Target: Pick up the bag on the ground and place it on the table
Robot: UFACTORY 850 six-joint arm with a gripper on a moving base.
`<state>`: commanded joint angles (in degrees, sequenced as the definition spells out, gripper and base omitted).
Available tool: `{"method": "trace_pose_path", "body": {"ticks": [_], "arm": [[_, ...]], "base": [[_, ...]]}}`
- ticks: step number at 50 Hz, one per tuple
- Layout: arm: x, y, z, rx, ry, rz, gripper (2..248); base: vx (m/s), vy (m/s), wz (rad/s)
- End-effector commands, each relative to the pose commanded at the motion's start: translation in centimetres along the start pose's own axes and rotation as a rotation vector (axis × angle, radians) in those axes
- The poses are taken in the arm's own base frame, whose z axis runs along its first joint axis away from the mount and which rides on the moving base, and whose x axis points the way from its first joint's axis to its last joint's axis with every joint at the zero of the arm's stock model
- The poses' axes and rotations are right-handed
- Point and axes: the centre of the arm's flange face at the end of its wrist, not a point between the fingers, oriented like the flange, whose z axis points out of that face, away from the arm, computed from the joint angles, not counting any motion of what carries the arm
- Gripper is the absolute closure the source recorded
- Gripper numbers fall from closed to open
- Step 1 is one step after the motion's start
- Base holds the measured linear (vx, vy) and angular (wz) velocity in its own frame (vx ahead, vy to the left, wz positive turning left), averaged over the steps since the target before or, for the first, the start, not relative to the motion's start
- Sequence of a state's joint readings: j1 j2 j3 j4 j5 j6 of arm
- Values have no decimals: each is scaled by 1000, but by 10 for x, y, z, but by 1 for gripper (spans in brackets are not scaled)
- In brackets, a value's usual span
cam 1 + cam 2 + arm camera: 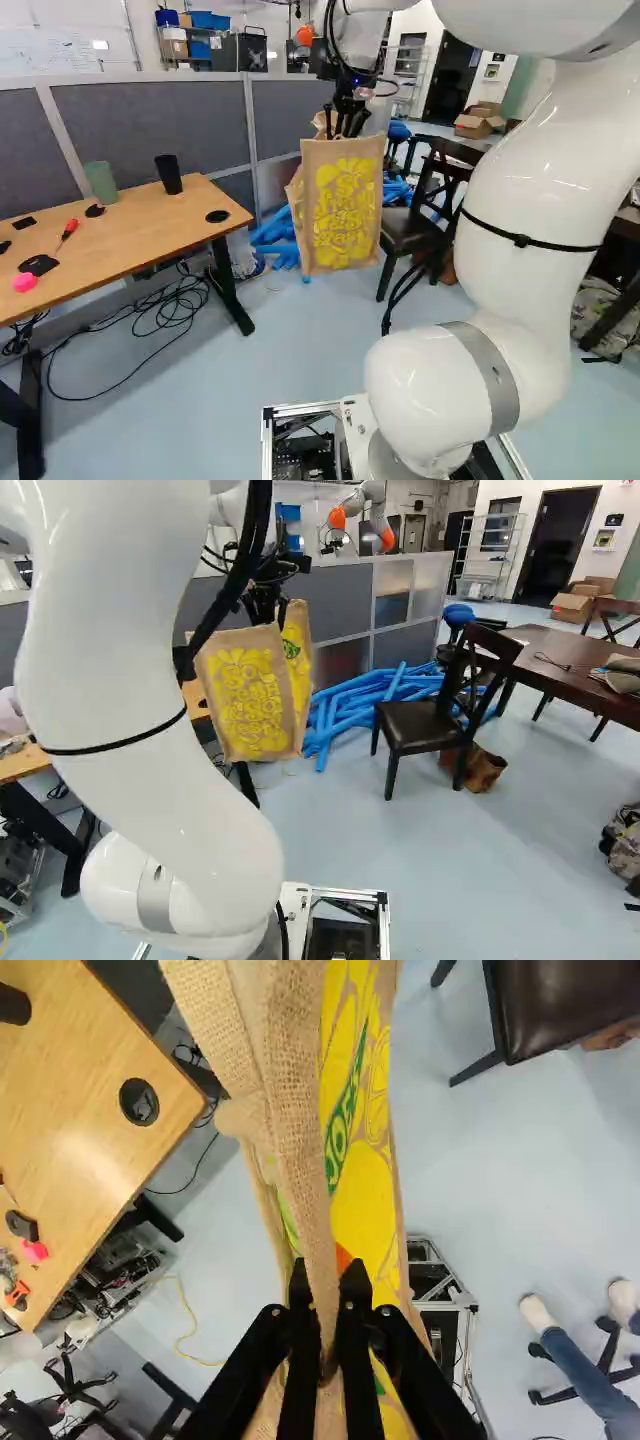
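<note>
1. Burlap and all, held a narrow fold of the jute tote bag (343, 210) clamped in the black gripper (327, 1285), pressed from both sides by fingers drawn nearly together. Could not tell handle from rim in that fold.
2. Hung below the grip, yellow-printed, roughly upright in the left base view and leaning slightly in the right base view. Swung free of the floor (300, 360), with no support seen other than the grip. So, counted the picking-up as done.
3. Hung just past the end of the light wood table (150, 232), over floor rather than tabletop. Seemed, in the wrist view, to pass beside the corner near the black grommet (139, 1102). Counted the placing, therefore, as not done.
4. Most likely had that table as the goal, being the nearer one; could not rule out the dark wood table (560, 660) at the right of the right base view.
5. Left to do, by judgement: carry the bag sideways over the near end, high enough for its bottom to clear the edge, then lower, let go and back away. Risked snagging the bottom on the edge, or tipping on release, given such soft sides.
6. Farther along the tabletop, stood a black tumbler (169, 174) and a green tumbler (101, 182), with a red-handled screwdriver (68, 232) lying nearby. Called for setting down short of these.
</note>
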<state>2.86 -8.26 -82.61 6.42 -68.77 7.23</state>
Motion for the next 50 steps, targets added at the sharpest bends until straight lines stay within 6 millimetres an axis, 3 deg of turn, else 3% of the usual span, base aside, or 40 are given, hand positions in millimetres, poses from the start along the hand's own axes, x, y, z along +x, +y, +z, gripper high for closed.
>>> {"method": "trace_pose_path", "body": {"ticks": [50], "arm": [[-3,-36,-72,10,-7,-72,227]], "base": [[0,0,0]]}}
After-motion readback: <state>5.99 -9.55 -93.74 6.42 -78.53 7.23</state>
